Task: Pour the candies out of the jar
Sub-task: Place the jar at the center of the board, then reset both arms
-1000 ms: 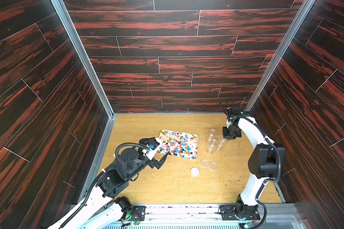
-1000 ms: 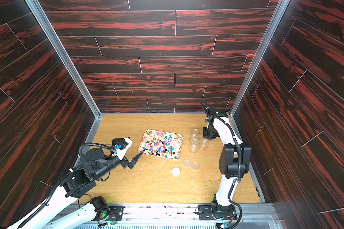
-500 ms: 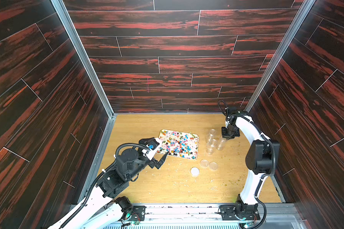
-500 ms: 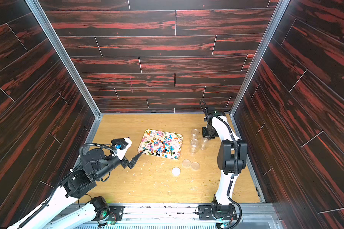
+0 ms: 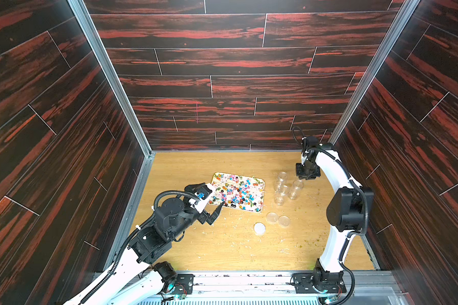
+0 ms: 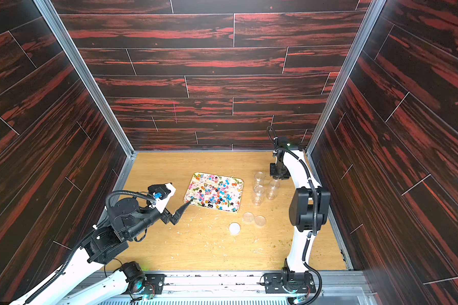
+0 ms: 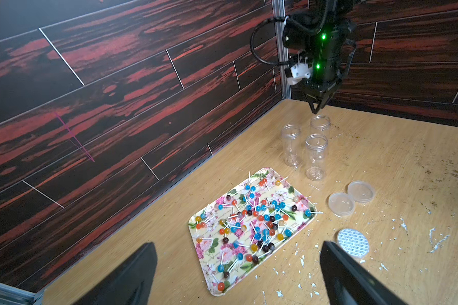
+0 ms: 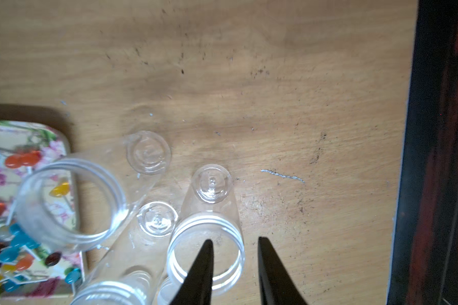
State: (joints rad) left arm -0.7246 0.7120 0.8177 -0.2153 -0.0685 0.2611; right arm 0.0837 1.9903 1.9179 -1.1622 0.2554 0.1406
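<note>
Clear plastic jars [image 7: 315,155], all three, stand upright and empty beside the flowered tray [image 7: 209,285]; the candies [image 7: 257,224] lie scattered across it; the pouring looks done to me, lids [image 7: 341,203] loose on the tabletop [image 7: 407,163]; right arm points straight down over the outer jar [image 8: 230,224], right fingers [image 8: 270,269] slightly parted astride its rim, gripping nothing; left fingers [image 7: 132,280] spread wide, hovering high beside the tray.
</note>
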